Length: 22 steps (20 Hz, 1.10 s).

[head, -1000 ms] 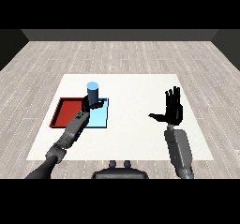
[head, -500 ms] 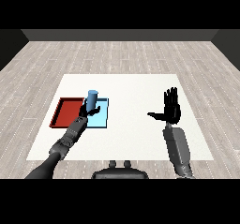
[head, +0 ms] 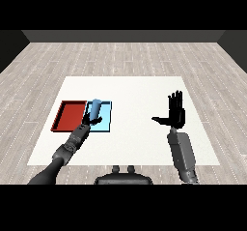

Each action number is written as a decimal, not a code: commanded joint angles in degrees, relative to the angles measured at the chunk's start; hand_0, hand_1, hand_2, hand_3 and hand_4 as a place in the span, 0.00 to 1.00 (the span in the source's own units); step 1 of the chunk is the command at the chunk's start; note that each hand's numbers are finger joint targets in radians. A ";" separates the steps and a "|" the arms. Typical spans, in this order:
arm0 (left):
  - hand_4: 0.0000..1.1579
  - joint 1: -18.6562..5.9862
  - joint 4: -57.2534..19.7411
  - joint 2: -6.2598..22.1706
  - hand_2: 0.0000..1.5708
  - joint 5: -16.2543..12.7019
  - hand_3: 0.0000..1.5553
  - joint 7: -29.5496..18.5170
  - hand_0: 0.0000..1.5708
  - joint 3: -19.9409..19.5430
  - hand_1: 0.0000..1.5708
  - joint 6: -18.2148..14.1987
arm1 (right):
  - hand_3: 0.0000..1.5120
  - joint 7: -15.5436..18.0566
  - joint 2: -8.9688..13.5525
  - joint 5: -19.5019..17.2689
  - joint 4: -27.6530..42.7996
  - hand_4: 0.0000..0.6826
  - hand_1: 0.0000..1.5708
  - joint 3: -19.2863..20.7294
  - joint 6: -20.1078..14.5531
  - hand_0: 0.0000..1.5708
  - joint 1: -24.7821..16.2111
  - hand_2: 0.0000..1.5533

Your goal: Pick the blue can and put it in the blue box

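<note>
The blue can [head: 95, 108] stands tilted a little over the light blue tray [head: 105, 120], near that tray's left side. My left hand [head: 88, 120] is curled round the can's lower part. Whether the can rests on the tray floor or hangs just above it I cannot tell. My right hand [head: 176, 111] is raised over the white table at the right, fingers straight and spread, holding nothing.
The red tray [head: 70, 115] lies directly left of the light blue tray, touching it. The white table [head: 140, 94] extends around both trays, with wooden floor beyond its edges.
My left hand has lowered the can onto the light blue tray area and tilted it slightly. The right hand has barely moved.
</note>
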State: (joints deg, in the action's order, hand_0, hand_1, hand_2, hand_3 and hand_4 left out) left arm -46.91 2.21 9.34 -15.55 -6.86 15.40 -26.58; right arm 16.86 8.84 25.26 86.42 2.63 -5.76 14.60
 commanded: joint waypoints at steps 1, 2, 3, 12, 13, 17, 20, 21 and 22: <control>0.45 1.70 -2.10 0.67 0.00 3.33 0.00 0.48 0.00 2.56 0.00 1.14 | 0.00 -0.08 1.24 3.21 -0.43 0.00 0.00 2.45 3.28 0.00 -0.53 0.00; 0.08 0.71 -2.10 -0.79 0.00 4.69 0.00 1.18 0.00 3.82 0.00 -4.20 | 0.00 -3.04 0.91 0.52 0.87 0.00 0.00 -0.20 0.31 0.00 1.63 0.00; 0.00 0.64 -2.10 2.74 0.00 5.28 0.00 1.12 0.00 4.29 0.00 -2.59 | 0.00 3.61 -3.11 -0.81 -3.04 0.00 0.00 -1.25 0.65 0.00 0.36 0.00; 0.00 -0.16 4.72 0.89 0.00 -1.62 0.00 -12.44 0.00 -4.39 0.00 -13.98 | 0.00 4.31 -2.39 -0.06 -4.03 0.00 0.00 -0.78 3.57 0.00 0.92 0.00; 0.00 1.20 6.66 1.35 0.00 -2.17 0.00 -15.72 0.00 -5.24 0.00 -14.93 | 0.00 1.53 -1.96 0.46 1.10 0.00 0.00 -1.39 2.84 0.00 -1.99 0.00; 0.00 -0.07 16.75 -1.20 0.00 -4.74 0.00 -25.10 0.00 -7.67 0.00 -7.24 | 0.00 3.01 -1.25 1.52 -1.47 0.00 0.00 0.25 4.52 0.00 -0.44 0.00; 0.00 1.72 24.11 -1.68 0.00 -6.56 0.00 -32.15 0.00 -8.56 0.00 1.17 | 0.00 -0.45 -0.47 0.51 -0.20 0.00 0.00 -0.82 2.86 0.00 1.49 0.00; 0.00 3.87 25.82 -1.40 0.00 -6.82 0.00 -34.43 0.00 -8.51 0.00 3.50 | 0.00 0.13 -0.54 0.01 1.13 0.00 0.00 -1.01 2.65 0.00 -0.66 0.00; 0.00 2.88 28.80 -2.29 0.00 -7.42 0.00 -34.61 0.00 -8.42 0.00 5.00 | 0.00 0.67 -0.81 -0.33 1.77 0.00 0.00 -1.35 2.65 0.00 -2.09 0.00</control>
State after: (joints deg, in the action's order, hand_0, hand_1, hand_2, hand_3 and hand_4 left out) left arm -45.08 22.80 8.15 -21.12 -35.41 7.72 -28.35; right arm 17.62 7.82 25.60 86.86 1.79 -3.03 14.44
